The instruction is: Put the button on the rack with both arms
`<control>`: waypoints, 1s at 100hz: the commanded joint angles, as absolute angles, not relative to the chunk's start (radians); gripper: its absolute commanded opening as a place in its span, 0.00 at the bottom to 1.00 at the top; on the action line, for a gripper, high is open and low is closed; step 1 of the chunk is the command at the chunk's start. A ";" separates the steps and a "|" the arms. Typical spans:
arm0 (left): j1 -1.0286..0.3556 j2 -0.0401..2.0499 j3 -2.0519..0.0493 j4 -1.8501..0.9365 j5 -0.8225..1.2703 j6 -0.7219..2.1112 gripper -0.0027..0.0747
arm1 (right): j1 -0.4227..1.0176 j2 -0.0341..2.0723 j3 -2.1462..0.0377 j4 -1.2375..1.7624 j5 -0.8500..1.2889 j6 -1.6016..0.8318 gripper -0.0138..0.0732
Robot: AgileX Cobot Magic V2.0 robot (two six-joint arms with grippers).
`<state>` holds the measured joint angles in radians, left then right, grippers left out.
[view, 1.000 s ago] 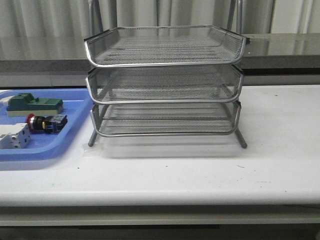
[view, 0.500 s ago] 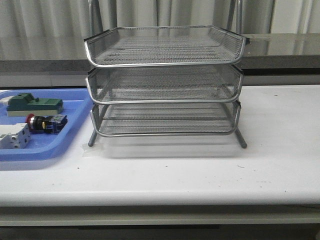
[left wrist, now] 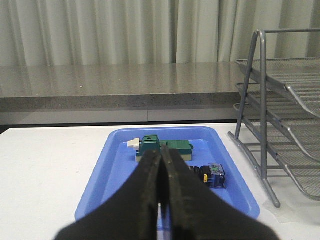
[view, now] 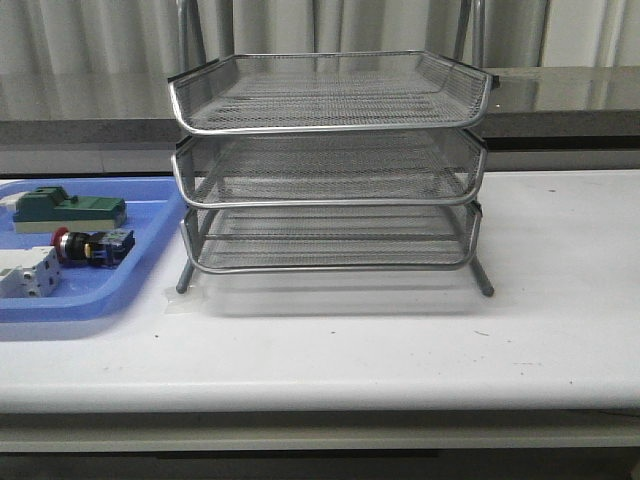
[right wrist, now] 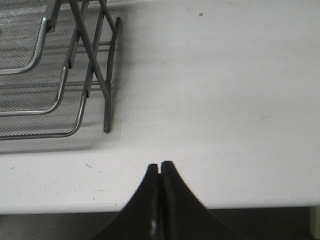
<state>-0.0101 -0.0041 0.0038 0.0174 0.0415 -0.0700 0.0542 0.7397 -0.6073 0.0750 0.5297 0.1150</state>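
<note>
— Red-capped button: where is it found?
— It is laid in the blue tray beside the rack.
— And each hand?
— Left hand and right hand are pressed together, nothing held.

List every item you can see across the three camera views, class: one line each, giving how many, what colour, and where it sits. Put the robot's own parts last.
Rack: one, silver wire mesh, three tiers, mid-table.
Blue tray: one, blue plastic, on the table left of the rack.
Button: one, red head with black-yellow middle and blue rear, lying in the blue tray.
Green block: one, green, in the tray behind the button.
White-grey block: one, at the tray's front left.
Table: one, white, under everything.
Curtain: pale grey, behind the table.
Left gripper: one, black, shut, empty, facing the tray.
Right gripper: one, black, shut, empty, over bare table right of the rack.
</note>
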 commanded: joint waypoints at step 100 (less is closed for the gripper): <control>-0.016 -0.036 0.038 0.011 -0.048 -0.079 0.01 | 0.231 1.174 -0.645 0.764 0.178 0.065 0.52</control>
